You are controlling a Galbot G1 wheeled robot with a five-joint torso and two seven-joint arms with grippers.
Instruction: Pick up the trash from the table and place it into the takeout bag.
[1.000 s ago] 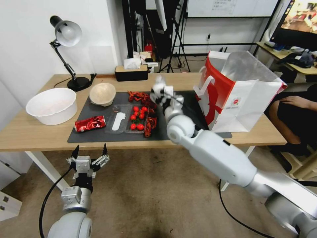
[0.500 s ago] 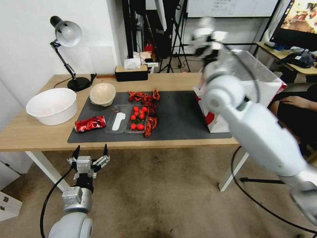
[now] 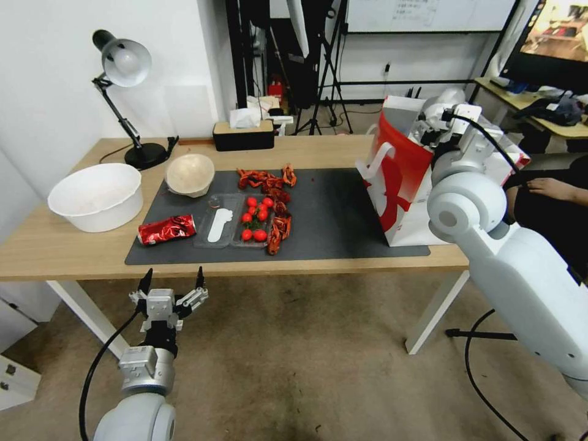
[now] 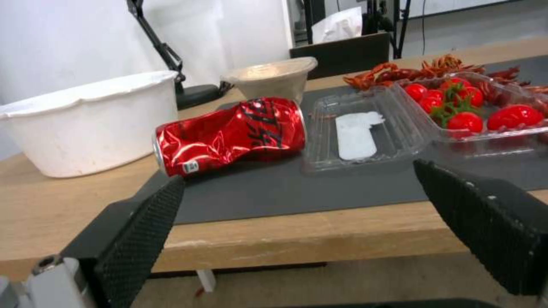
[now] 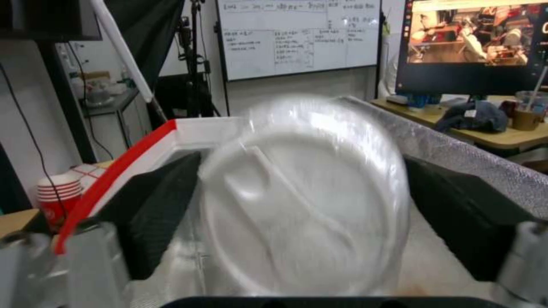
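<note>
1. Right gripper: the jaws are spread, with a clear white-lidded cup between the two black fingers. The cup is blurred, and contact with the pads cannot be confirmed.
2. Right gripper position: in the head view it is at the open mouth of the takeout bag, above the silvery foil lining. The red-trimmed bag rim lies beside one finger, the foil wall beside the other.
3. The bag stands upright at the right end of the dark grey mat, near the right end of the counter.
4. Left gripper: the jaws are spread and hold nothing. It is just in front of the near counter edge, clear of it, over open floor.
5. Crushed red drink can: lies on its side at the mat's near-left corner, just beside an open clear plastic tray.
6. The tray holds red tomatoes; red crayfish shells lie along its far and right sides.
7. Beige bowl: rests at the mat's far-left corner.
8. White bowl: stands on bare counter left of the mat.
9. The mat between the tray and the bag is open surface.
</note>
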